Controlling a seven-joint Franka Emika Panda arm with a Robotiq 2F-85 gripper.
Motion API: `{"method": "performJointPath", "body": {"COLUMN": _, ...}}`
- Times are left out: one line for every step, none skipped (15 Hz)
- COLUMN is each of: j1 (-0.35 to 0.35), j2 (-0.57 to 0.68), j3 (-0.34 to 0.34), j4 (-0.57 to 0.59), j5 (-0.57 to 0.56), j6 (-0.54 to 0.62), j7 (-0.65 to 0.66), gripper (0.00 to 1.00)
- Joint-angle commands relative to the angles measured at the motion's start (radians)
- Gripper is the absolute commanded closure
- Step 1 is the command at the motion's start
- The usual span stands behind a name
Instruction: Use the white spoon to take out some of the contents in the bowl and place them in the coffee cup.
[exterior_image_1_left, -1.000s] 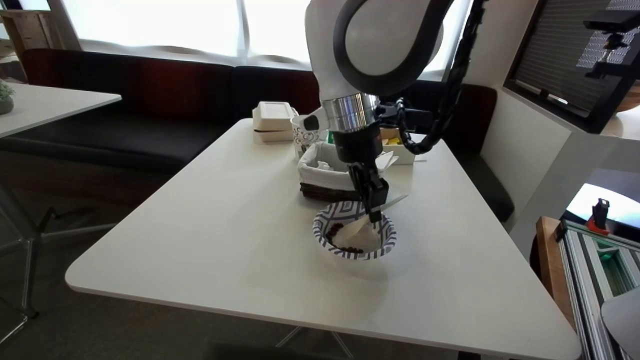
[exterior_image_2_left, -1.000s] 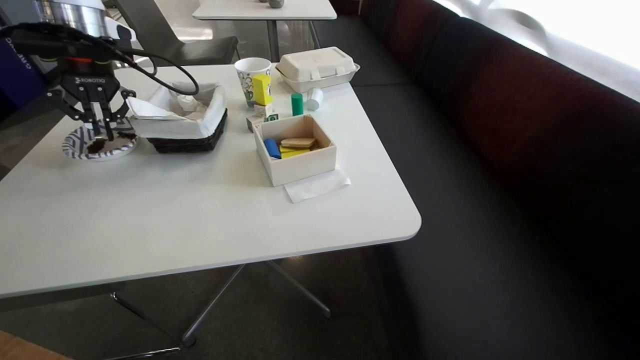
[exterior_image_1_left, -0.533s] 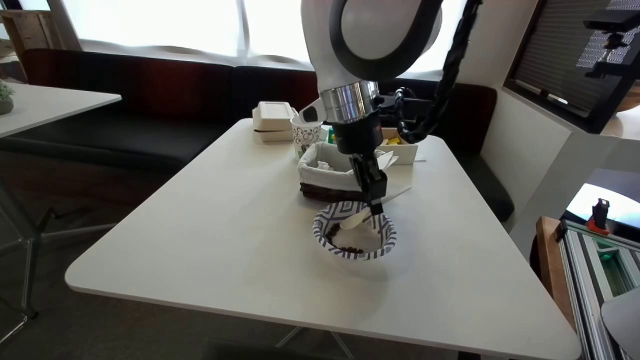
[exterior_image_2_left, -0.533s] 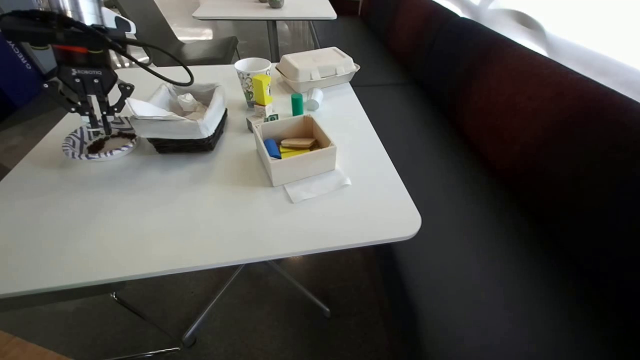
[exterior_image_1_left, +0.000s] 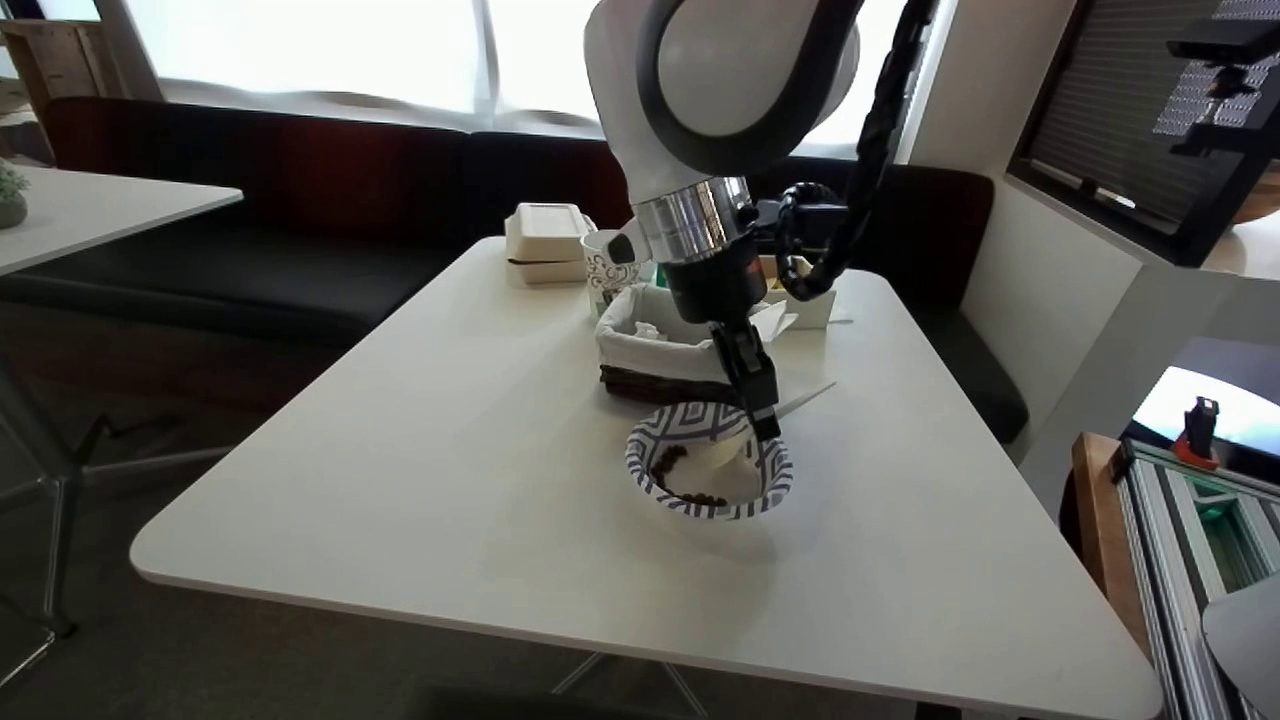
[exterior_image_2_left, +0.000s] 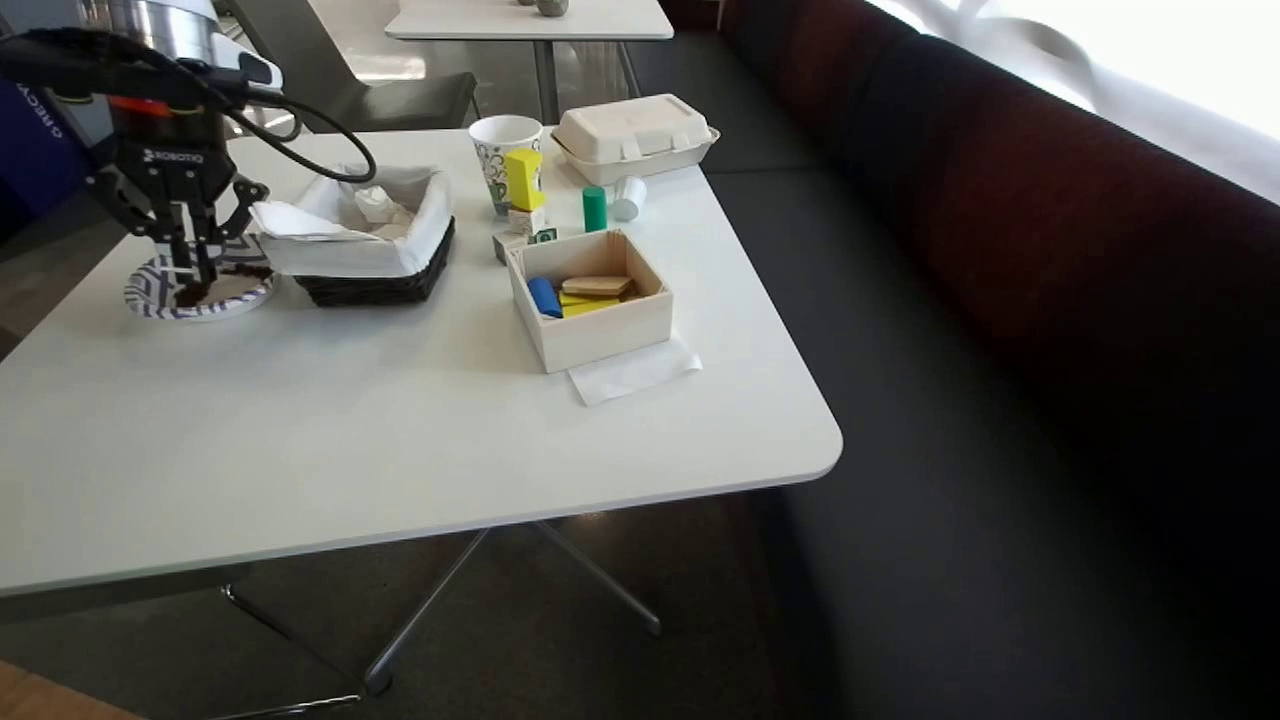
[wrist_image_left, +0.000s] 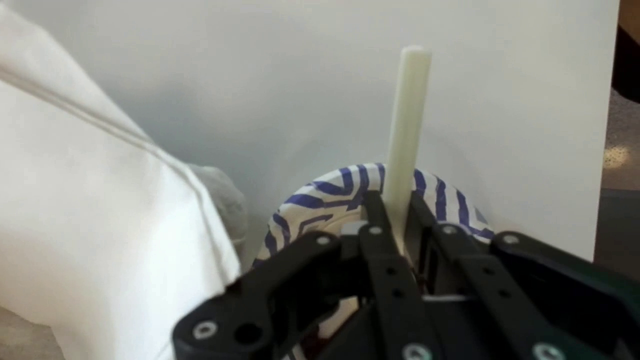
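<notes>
- While the white, round-cornered tabletop (exterior_image_1_left: 480, 500) stretches away in an exterior view, the round, shallow, blue-and-white patterned bowl (exterior_image_1_left: 655, 432) stands nearest of the things on it.
- In the bowl lie the contents (exterior_image_1_left: 712, 484), dark pieces along the edge of the bowl's pale floor.
- The plain white spoon (wrist_image_left: 407, 120) slants across the bowl, its broad end over or on the pale floor (which of the two cannot be told), its slim straight handle reaching past the rim.
- The black two-fingered tool (wrist_image_left: 394, 202) points down at the bowl's rim and grips that handle between its fingers.
- Just beyond the bowl is a dark woven basket (exterior_image_2_left: 385, 288) with a white lining folded over its sides.
- Farther along, an open, pale wooden box (exterior_image_2_left: 610, 335) carries blue, yellow and wood-coloured blocks.
- Past the basket, a tall white coffee cup (exterior_image_2_left: 492, 158) with a scroll pattern stands upright, a bright yellow block (exterior_image_2_left: 523, 178) near it.
- Toward the tabletop's far end sits a closed, off-white clamshell container (exterior_image_2_left: 635, 135).
- Behind everything runs a dark upholstered bench (exterior_image_1_left: 330, 165) with reddish panels, under bright windows (exterior_image_1_left: 310, 50).
</notes>
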Motion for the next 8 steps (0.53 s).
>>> {"method": "performJointPath", "body": {"j1": 0.021, "j2": 0.031, "j3": -0.021, "j4": 0.033, "j5": -0.029, "j6": -0.039, "j7": 0.059, "gripper": 0.96}}
{"method": "performJointPath", "body": {"j1": 0.021, "j2": 0.034, "j3": -0.023, "j4": 0.036, "j5": -0.030, "j6": -0.036, "j7": 0.069, "gripper": 0.96}}
{"method": "performJointPath", "body": {"j1": 0.023, "j2": 0.037, "j3": -0.027, "j4": 0.040, "j5": -0.036, "j6": -0.039, "j7": 0.081, "gripper": 0.96}}
{"method": "performJointPath", "body": {"j1": 0.023, "j2": 0.040, "j3": -0.028, "j4": 0.044, "j5": -0.039, "j6": -0.039, "j7": 0.089, "gripper": 0.96}}
{"method": "performJointPath", "body": {"j1": 0.027, "j2": 0.044, "j3": -0.033, "j4": 0.049, "j5": -0.053, "j6": -0.036, "j7": 0.110, "gripper": 0.96}}
{"method": "performJointPath", "body": {"j1": 0.027, "j2": 0.047, "j3": -0.034, "j4": 0.053, "j5": -0.056, "j6": -0.033, "j7": 0.120, "gripper": 0.96}}
{"method": "performJointPath", "body": {"j1": 0.030, "j2": 0.050, "j3": -0.036, "j4": 0.058, "j5": -0.066, "j6": -0.031, "j7": 0.134, "gripper": 0.96}}
{"method": "performJointPath", "body": {"j1": 0.033, "j2": 0.054, "j3": -0.037, "j4": 0.062, "j5": -0.073, "j6": -0.033, "j7": 0.148, "gripper": 0.96}}
